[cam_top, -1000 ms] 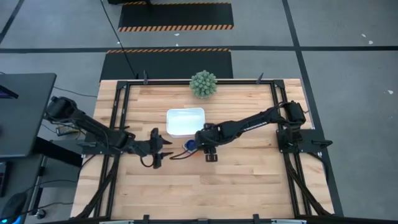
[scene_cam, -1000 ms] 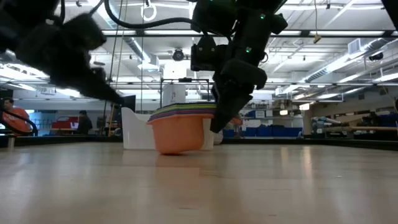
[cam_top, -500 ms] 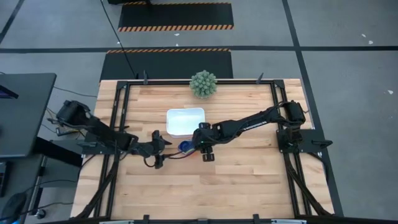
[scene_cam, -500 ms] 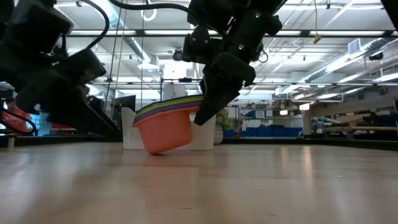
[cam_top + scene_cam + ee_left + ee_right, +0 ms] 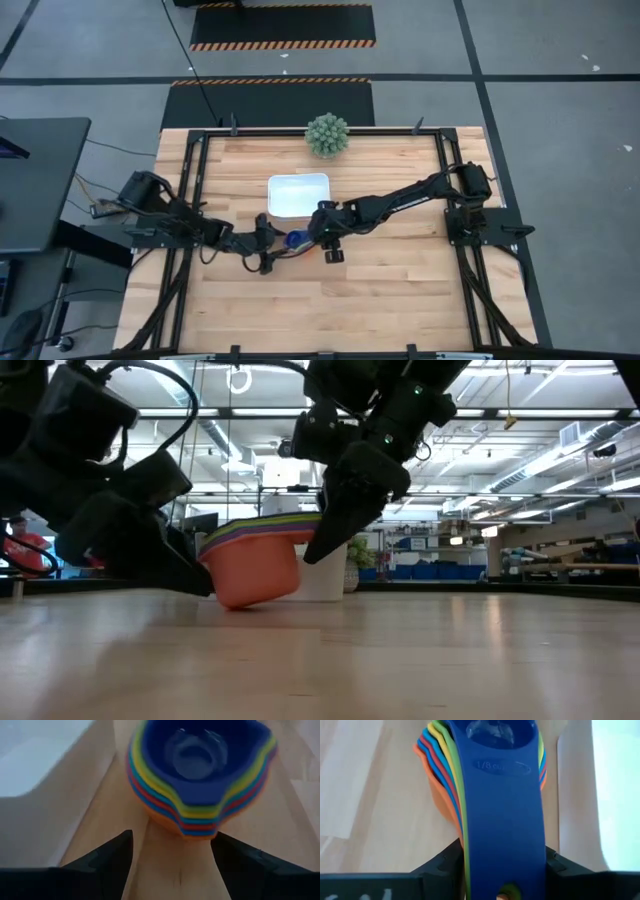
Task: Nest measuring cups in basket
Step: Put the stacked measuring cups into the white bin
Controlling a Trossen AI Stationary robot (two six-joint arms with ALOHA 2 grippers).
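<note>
While my right gripper (image 5: 502,885) clamps the handles of the nested measuring cups (image 5: 255,555), tilted just off the worktop (image 5: 400,290) beside the basket (image 5: 298,194), my left gripper (image 5: 172,857) stands open nearby. Next: carry them over the rim.

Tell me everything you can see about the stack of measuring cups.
The stack of measuring cups is already nested: dark blue innermost, marked 1/8 cup, then green, yellow, light blue, red, blue and orange outermost. They look like smooth plastic. The right gripper is shut on the stacked handles, holding the stack tilted, its lower edge about at the table in front of the basket. The open left gripper faces it.
</note>
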